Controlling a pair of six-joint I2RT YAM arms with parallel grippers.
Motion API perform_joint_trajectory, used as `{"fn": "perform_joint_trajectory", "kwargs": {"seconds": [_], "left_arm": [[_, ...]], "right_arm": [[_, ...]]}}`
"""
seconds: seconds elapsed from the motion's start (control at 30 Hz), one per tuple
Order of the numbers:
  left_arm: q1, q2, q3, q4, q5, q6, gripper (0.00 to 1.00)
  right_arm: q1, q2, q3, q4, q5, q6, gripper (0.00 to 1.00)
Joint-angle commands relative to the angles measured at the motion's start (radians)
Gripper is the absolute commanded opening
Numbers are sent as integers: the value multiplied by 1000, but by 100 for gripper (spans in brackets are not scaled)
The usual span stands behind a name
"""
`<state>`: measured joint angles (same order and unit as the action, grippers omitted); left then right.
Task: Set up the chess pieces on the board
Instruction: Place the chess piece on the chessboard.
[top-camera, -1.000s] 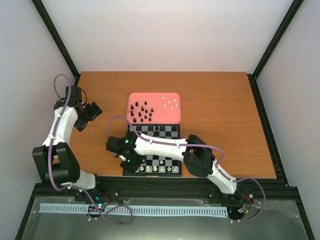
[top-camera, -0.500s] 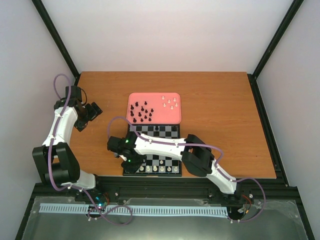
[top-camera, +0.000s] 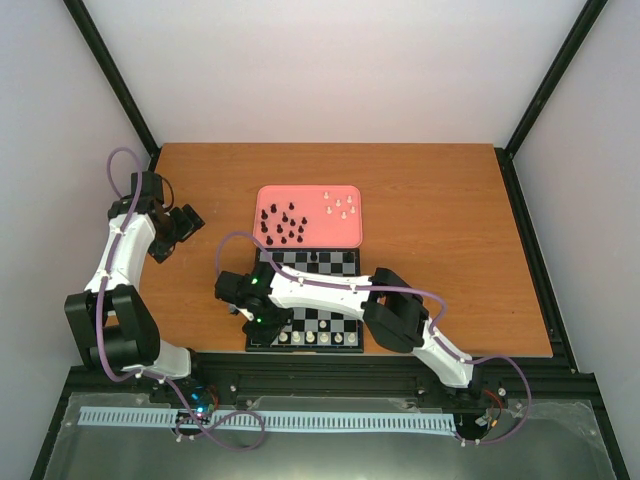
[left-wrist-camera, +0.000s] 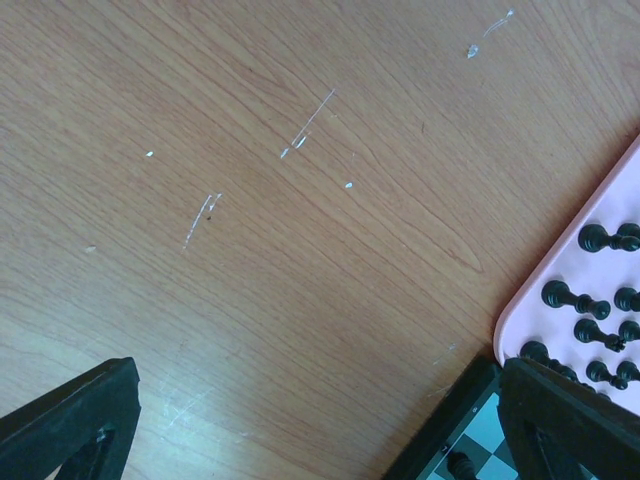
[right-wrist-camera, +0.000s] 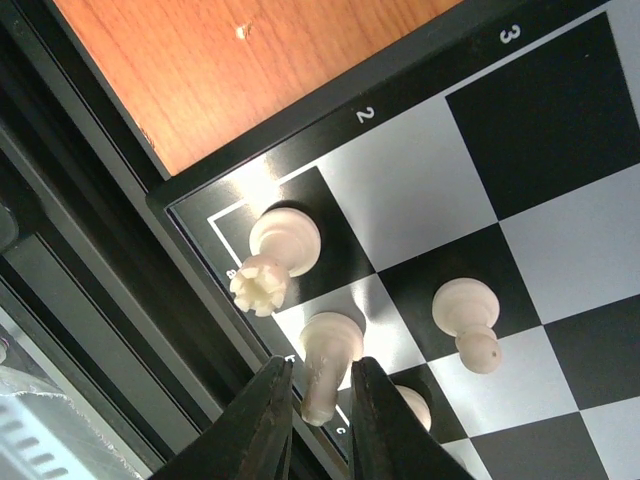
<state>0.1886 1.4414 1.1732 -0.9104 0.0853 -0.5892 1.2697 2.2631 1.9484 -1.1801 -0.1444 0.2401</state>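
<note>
Two arms work over one table (top-camera: 450, 220), which carries one pink tray (top-camera: 312, 203) and one board (top-camera: 335, 262), the tray's near edge just beside the board's far edge. The chess pieces (top-camera: 285, 225) are split between the two. From above, the tray holds about a dozen black ones clustered in its left half and five or six white ones (top-camera: 342, 206) in its right half; they are too small for a firmer count. On the board, more than one black piece (top-camera: 314, 257) stands at the far side and a line of white pieces (top-camera: 311, 338) fills part of the near row, the rest being hidden under the right arm. The right wrist view shows four white pieces at the near left corner: a rook (right-wrist-camera: 275, 262) on the corner square, a pawn (right-wrist-camera: 468, 320), one half hidden, and a white piece (right-wrist-camera: 328, 350) upright between the fingers of the right tool (right-wrist-camera: 320, 364). The fingers stand close on either side of its head, but I cannot tell whether they pinch it. The left tool (left-wrist-camera: 318, 382) hangs over bare table left of the tray, its fingers spread wide with nothing between them.
</note>
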Motion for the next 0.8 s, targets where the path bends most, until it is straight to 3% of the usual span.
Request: {"fn": "perform_joint_trajectory", "kwargs": {"seconds": [0.0,0.23,0.77], "left_arm": [[-5,-27,8,19,-12,15,100],[-5,-20,13,19,-11,14,100],[-6,-12,32,6,-16,15,100]], "right_arm": [[-5,22,-5,3,-5,-12,18],[-7,12,1,-4,16,-10,18],[-7,-108,34,-53,44,0,29]]}}
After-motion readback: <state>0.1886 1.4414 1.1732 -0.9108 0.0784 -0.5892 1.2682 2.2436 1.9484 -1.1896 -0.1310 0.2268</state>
